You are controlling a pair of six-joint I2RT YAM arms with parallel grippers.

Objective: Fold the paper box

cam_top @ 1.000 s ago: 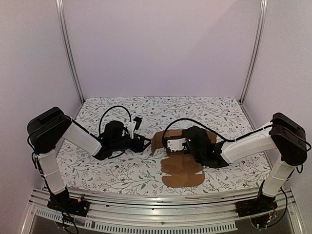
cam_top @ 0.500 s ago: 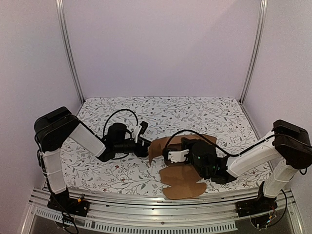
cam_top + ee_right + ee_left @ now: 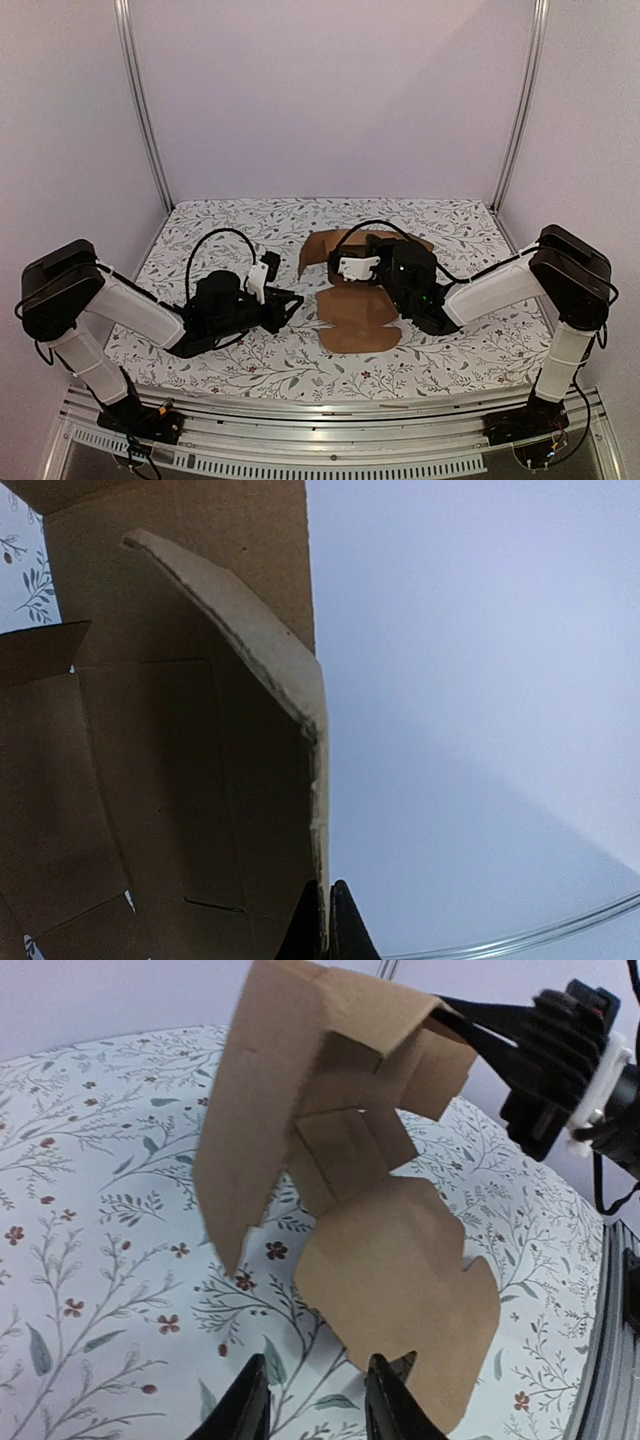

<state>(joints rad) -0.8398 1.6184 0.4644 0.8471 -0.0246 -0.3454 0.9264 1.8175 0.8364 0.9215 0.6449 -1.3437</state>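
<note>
So the box sits roughly mid-worktop, a bit right of centre, and it's only half folded. One big panel with rounded tabs lies flat on the floral cover toward the near edge, while the far panels are lifted off the surface.

From the left wrist camera the box looks kind of like a tent. A tall panel on the left stands steeply tilted with its lower corner hanging above the worktop. Smaller flaps fold inward behind it, and the flat tabbed panel stretches toward the camera.

The right end effector reaches in from the right and is clamped on the raised part. Its own camera shows it well: the right end effector has both fingers pinched together on the thin edge of a cardboard panel. The inside of the box fills the left half of that view.

The left end effector is low over the worktop just left of the box, pointing at it. In its wrist view the left end effector has its fingers apart, with only floral cover showing in the gap. The finger on the right of that view sits right at the near edge of the flat panel. Can't tell if it's actually touching.
</note>
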